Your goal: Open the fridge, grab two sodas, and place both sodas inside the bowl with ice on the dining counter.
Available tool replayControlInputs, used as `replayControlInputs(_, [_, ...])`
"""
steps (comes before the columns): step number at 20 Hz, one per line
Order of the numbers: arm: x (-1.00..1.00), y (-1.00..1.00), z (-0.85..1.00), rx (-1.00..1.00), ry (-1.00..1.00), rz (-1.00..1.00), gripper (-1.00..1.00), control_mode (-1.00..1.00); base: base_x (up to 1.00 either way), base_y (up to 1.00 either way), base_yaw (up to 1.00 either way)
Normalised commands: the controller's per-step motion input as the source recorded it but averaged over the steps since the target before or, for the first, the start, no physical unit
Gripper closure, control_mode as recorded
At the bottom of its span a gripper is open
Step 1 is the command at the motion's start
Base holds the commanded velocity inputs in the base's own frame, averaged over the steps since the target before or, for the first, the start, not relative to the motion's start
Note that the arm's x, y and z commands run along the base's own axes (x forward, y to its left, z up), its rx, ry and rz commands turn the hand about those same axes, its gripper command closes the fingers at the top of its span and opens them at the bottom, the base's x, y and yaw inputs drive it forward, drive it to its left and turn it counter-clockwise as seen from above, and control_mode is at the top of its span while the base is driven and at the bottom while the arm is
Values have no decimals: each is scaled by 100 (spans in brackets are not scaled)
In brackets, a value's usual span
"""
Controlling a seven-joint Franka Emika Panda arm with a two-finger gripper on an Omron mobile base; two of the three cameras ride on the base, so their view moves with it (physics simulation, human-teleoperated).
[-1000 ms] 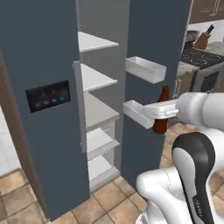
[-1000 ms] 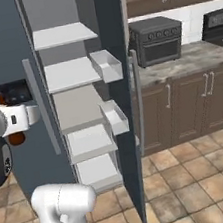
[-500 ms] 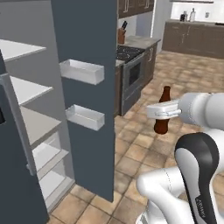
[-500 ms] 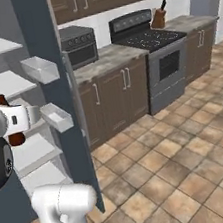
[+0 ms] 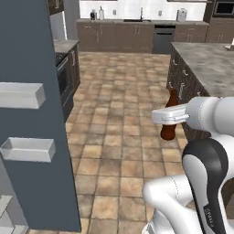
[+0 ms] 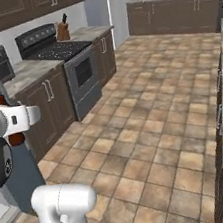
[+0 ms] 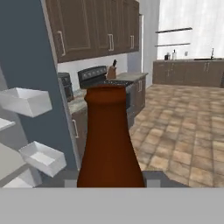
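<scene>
- Currently the tool [image 5: 170, 122] is clamped on a dark brown bottle [image 5: 169, 119] — the fingers hold it at the body, and it stands upright with its neck above the white hand.
- Note: the held item is brown and bottle-shaped, and it is one of the sodas the task names.
- Step in hand, as a judgement: the carry phase, between the fridge [image 5: 32, 114] and the dining desk [image 5: 208, 64]; neither soda can be confirmed as delivered from these views.
- Fridge state: the door beside the bottle stands open, with two white door bins [image 5: 28, 149] showing on its inner face to the left of the bottle in the left base view.
- Dining desk position: the marbled stone top lies just behind and to the right of the bottle in the left base view; its near corner is close to the arm.
- Bowl: it cannot be located on the visible part of the desk, and the other soda is likewise not identifiable.
- Stove [image 6: 55, 46] and brown cabinets lie beyond the bottle in the hand view — these are not the target.
- Next move calls for: bringing the bowl into sight along the desk, then positioning the tool above its rim before any release.
- Releasing this bottle into the bowl is what the task asks for.
</scene>
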Motion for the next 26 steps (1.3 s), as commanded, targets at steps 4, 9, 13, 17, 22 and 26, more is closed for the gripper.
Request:
replayControlInputs(4, [0,0,0,0,0,0,100,100,55,-24,-58])
replayControlInputs(9, [0,0,0,0,0,0,100,100,91,-16,-45])
replayControlInputs(13, [0,0,0,0,0,0,100,100,100,-2,-23])
replayControlInputs(17, [0,0,0,0,0,0,100,100,100,0,-7])
replayControlInputs(22, [0,0,0,0,0,0,100,100,100,0,-1])
replayControlInputs(26, [0,0,0,0,0,0,100,100,100,2,0])
